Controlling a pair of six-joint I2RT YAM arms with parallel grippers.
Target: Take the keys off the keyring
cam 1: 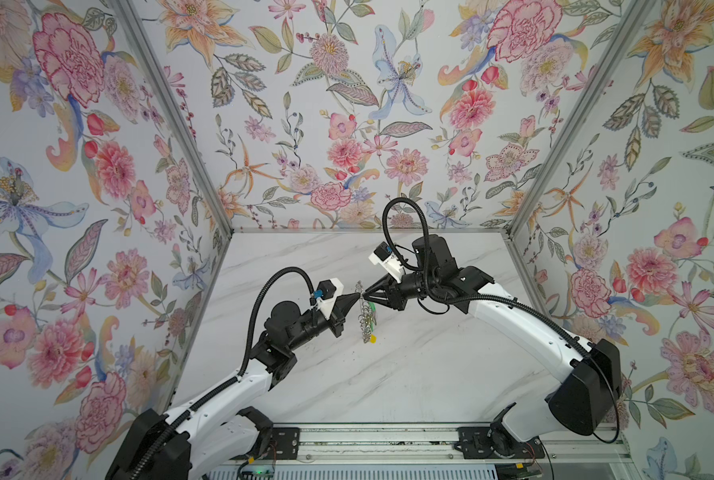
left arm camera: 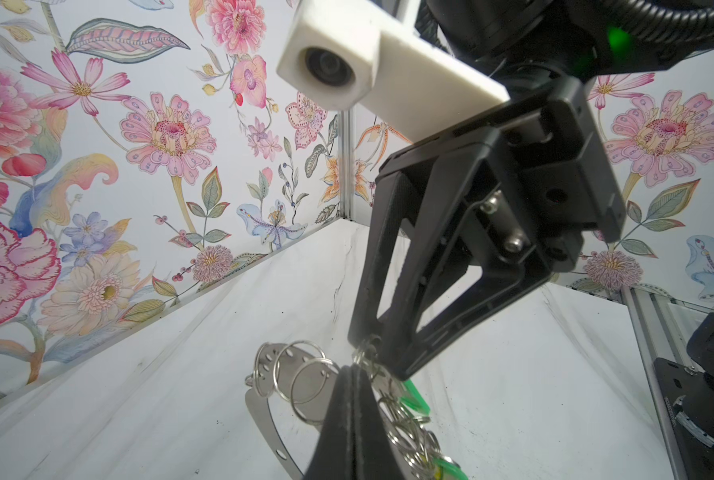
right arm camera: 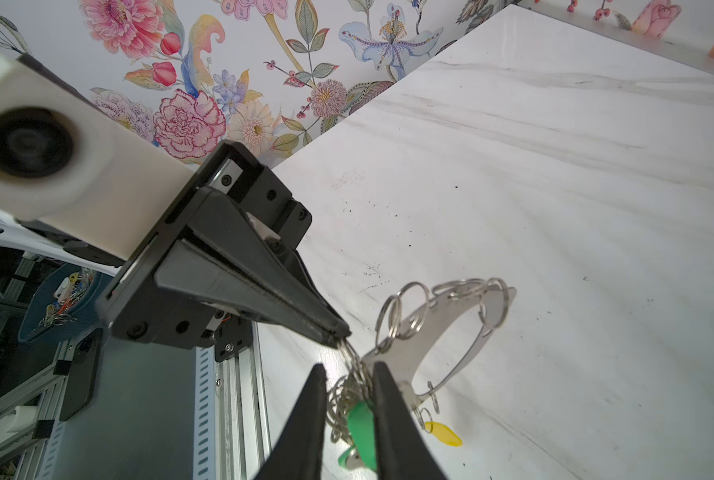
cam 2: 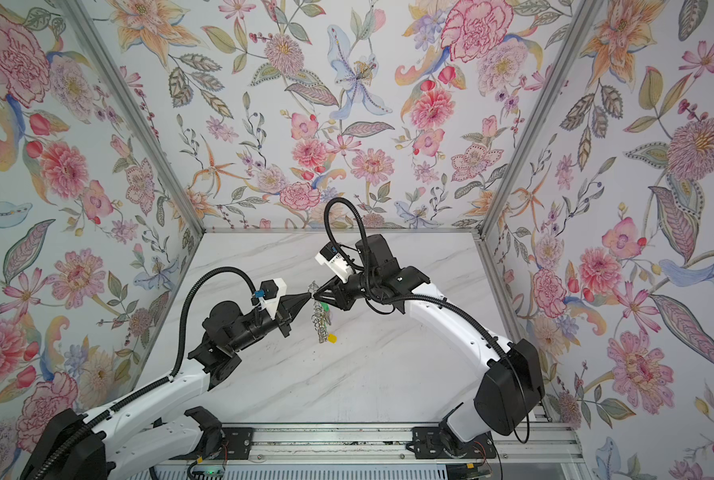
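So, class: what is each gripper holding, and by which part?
Left gripper pinches the keyring by a wire ring on its edge. Right gripper straddles a green key tag, jaws not yet closed.

1. The keyring (right arm camera: pixel 430 332) is a flat grey metal crescent with small holes near its rim. Silver wire rings (right arm camera: pixel 401 307) are threaded along its outer edge. It hangs on edge over the counter (right arm camera: pixel 554 208) and shows as a thin strip in both top views (cam 1: pixel 362 316).
2. The keys (right arm camera: pixel 361 419) sit bunched among the rings near the crescent's middle. Two bright green tags (left arm camera: pixel 415 399) show there, and the metal blades are mostly hidden.
3. A yellow tag (right arm camera: pixel 444 434) sits at the crescent's lower end, nearest the counter. Whether it touches the counter cannot be told.
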